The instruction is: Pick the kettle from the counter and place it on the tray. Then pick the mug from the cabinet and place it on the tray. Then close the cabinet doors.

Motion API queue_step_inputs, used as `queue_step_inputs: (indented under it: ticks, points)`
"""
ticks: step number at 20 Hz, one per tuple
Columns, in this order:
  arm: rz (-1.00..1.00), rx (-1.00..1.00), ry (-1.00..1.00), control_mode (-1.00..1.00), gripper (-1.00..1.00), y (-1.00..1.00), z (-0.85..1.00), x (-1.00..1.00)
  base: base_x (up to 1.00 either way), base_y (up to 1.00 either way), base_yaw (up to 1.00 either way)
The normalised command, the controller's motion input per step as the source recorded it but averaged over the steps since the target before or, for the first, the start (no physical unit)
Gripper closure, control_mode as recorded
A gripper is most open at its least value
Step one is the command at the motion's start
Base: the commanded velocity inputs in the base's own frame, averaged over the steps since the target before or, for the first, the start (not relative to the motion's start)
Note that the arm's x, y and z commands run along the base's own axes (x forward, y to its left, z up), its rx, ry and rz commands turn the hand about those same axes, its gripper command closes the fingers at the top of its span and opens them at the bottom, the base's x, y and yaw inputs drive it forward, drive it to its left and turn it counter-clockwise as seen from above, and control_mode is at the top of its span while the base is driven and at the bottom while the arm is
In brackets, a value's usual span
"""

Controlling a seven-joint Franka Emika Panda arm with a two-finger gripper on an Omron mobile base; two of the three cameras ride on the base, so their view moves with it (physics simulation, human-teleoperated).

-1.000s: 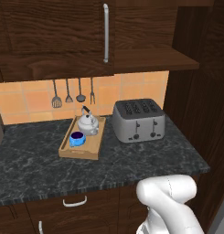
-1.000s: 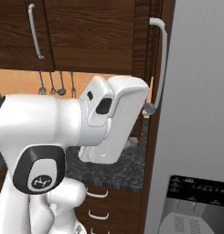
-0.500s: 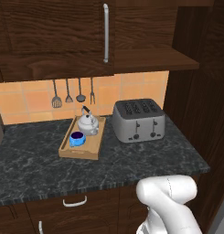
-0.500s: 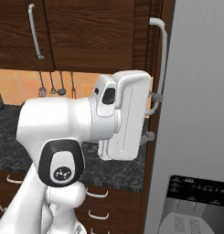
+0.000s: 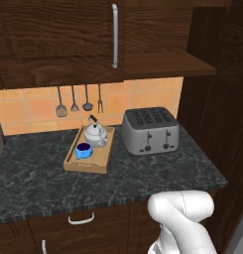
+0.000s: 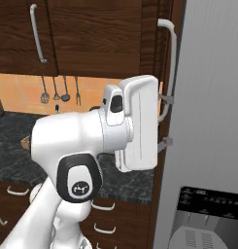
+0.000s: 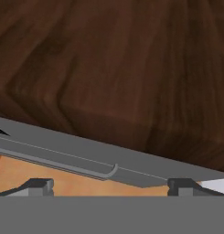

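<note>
Gripper (image 7: 111, 185) jaws spread wide, nothing between them; fingertips (image 7: 38, 185) sit close up against dark wood panel (image 7: 113, 68), grey bar (image 7: 86, 162) crossing just beyond them.

In right base view, gripper (image 6: 165, 121) sits beside the tall silver handle (image 6: 172, 68) by the fridge (image 6: 212, 121).

Kettle (image 5: 95, 133) and mug (image 5: 84, 149) both on tray (image 5: 73, 163), well left of and below gripper; mug just in front of kettle. Tray on counter (image 5: 143, 173), toaster (image 5: 150, 131) next to it on gripper's side.

Cabinet door (image 5: 58, 34) w/ silver bar handle (image 5: 114, 34) looks closed. Shelf (image 5: 167, 62) exposed to its right.
</note>
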Motion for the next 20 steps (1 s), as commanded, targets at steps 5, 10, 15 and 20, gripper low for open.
queue_step_inputs:
  ticks: [5,10,15,20]
  points:
    - [0.03,-0.02,0.05,-1.0,-1.0,0.01,0.0,0.37,0.0,0.0,0.0]
    - [0.08,0.0,0.04,-1.0,-1.0,0.16,0.0,0.44,0.0,0.0,0.0]
    - [0.08,0.0,0.03,-1.0,-1.0,0.3,0.0,0.5,0.0,0.0,0.0]
    - [0.1,0.0,0.01,-1.0,-1.0,0.4,0.0,0.5,0.0,0.0,0.0]
